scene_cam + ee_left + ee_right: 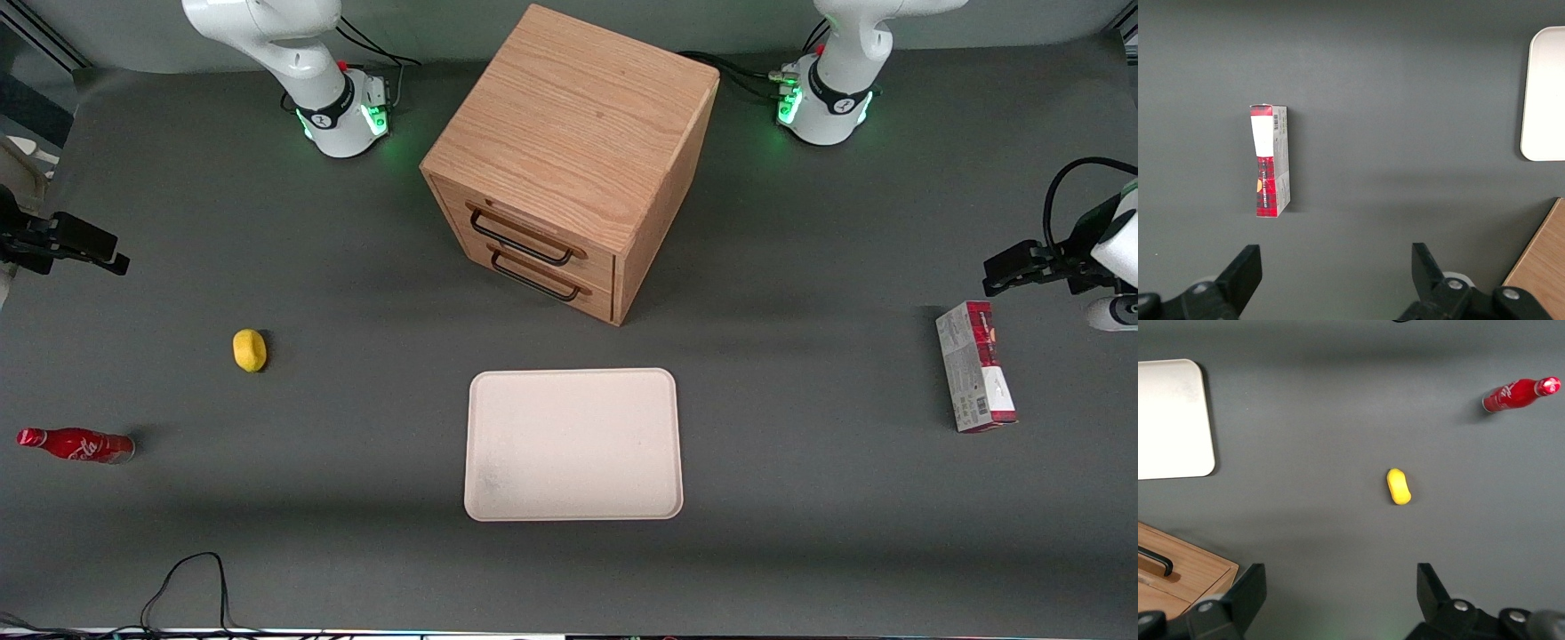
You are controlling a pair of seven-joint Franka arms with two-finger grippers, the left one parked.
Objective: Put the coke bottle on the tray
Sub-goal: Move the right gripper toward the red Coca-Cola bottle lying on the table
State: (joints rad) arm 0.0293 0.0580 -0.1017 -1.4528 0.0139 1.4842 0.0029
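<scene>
The coke bottle [76, 444] is red with white script and lies on its side on the grey table, toward the working arm's end and nearer the front camera than the lemon [250, 350]. It also shows in the right wrist view [1518, 393]. The cream-white tray [573, 444] lies flat in front of the cabinet, with nothing on it; it also shows in the right wrist view [1171, 420]. My right gripper [111, 258] hovers above the table at the working arm's end, well apart from the bottle. It is open and empty [1341, 577].
A yellow lemon [1399, 486] lies between the gripper and the bottle. A wooden two-drawer cabinet [569, 151] stands mid-table, farther from the front camera than the tray. A red-and-white carton [975, 378] lies toward the parked arm's end.
</scene>
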